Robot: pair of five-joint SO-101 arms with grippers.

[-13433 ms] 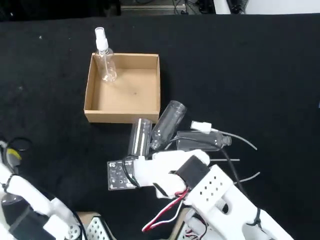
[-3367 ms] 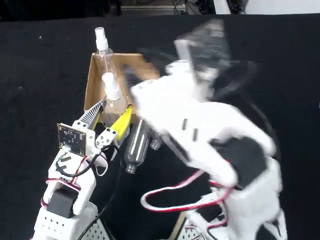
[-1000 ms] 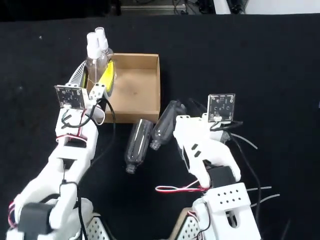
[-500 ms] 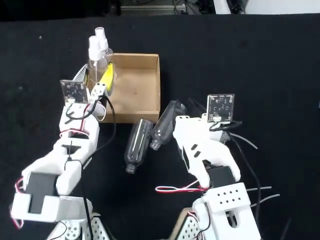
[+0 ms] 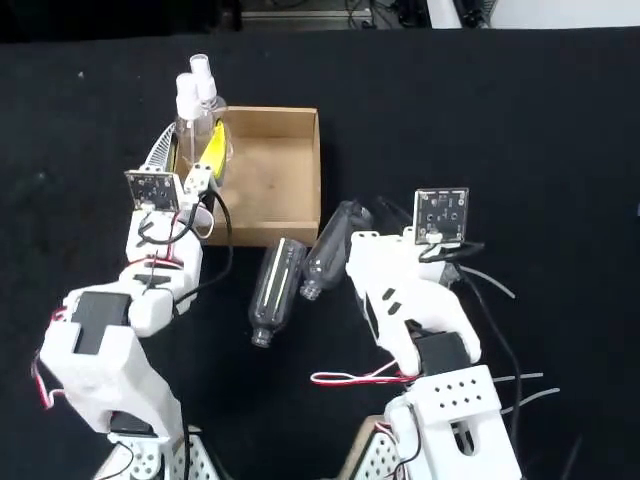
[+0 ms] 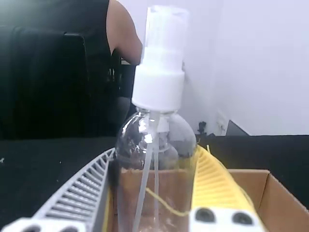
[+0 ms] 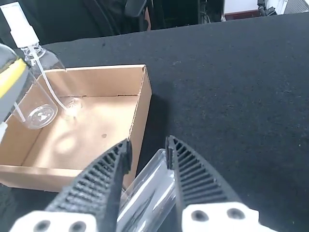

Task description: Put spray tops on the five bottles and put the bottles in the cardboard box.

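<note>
Sprayer bottles (image 5: 200, 125) in box (image 5: 318, 170), bare bottles (image 5: 275, 285) beside

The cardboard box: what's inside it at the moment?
In one corner of the cardboard box, a free bottle and a gripped bottle, both spray-topped, the latter held by the left end effector, whose fingers cover its lower sides. Elsewhere, bare floor.

A black cloth covers the desk (image 5: 540, 140), cables (image 5: 395, 12) lie at the frame's top edge, and a white wall (image 6: 260, 63) stands behind.
</note>
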